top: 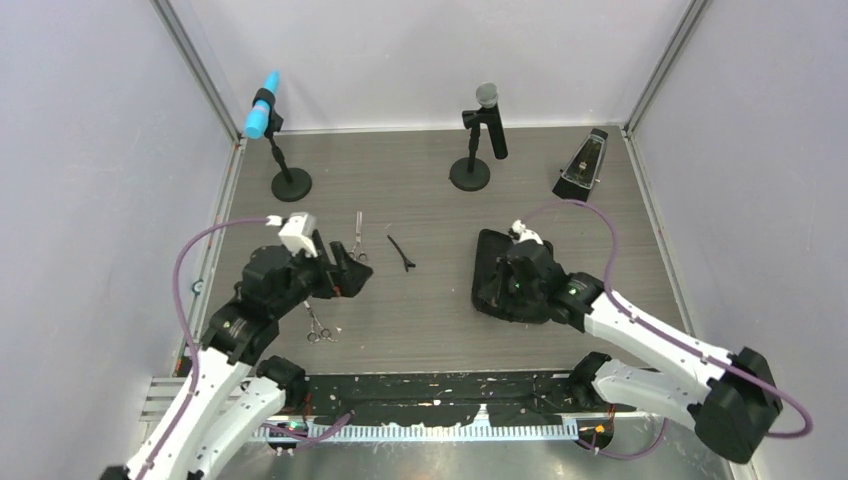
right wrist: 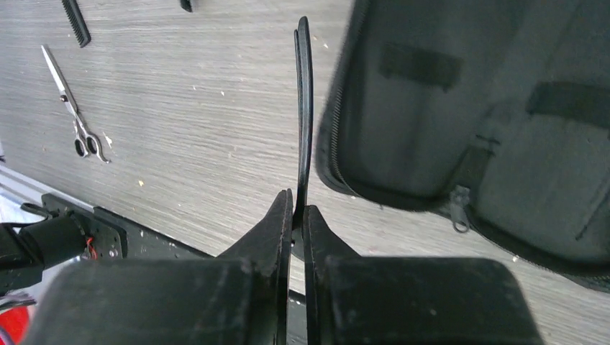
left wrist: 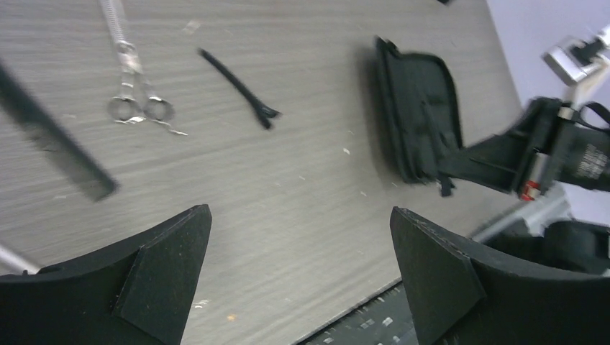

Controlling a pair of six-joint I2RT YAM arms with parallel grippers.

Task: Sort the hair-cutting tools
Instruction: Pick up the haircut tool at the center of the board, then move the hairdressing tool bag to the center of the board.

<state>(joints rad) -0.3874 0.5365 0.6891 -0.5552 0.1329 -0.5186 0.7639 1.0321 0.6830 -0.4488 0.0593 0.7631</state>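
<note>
Stooping by the case, right fingers pinch hair clip; left fingers spread.

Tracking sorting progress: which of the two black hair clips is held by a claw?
The clip pinched in the right claw beside the case; the other clip lies loose on the table.

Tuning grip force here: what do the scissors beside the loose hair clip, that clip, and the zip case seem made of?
Scissors: bright silver with glinting blades, likely polished metal.
Hair clip: thin, matte black; painted metal or plastic, cannot tell.
Zip case: dull black, soft-looking lining with straps and a zipper, probably fabric.
</note>
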